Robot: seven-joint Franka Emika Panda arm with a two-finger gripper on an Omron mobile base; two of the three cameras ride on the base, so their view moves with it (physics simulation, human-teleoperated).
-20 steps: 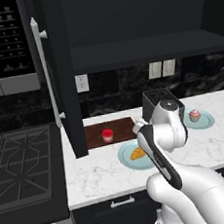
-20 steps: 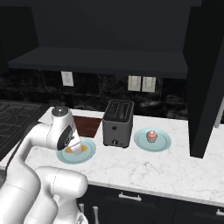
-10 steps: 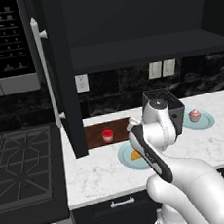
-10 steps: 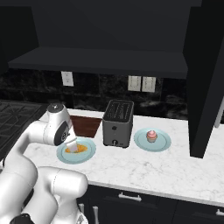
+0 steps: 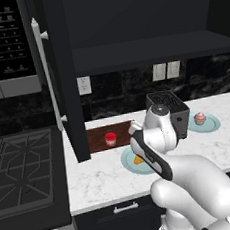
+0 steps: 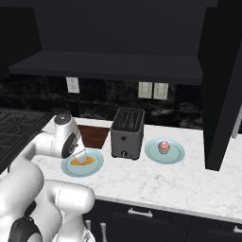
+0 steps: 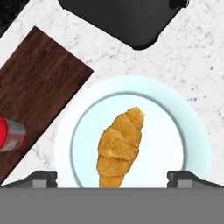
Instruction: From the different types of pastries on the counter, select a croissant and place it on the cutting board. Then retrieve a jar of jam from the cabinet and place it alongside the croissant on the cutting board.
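I have the gripper poised directly above the croissant, its jaws spread wide with a fingertip to either side and nothing between them. The croissant lies in the middle of a light blue plate near the front edge of the counter. The cutting board sits just beside that plate toward the counter's back left, with the jar of jam standing on it. The toaster stands just beyond the plate, and the cupcake rests on its own plate farther along.
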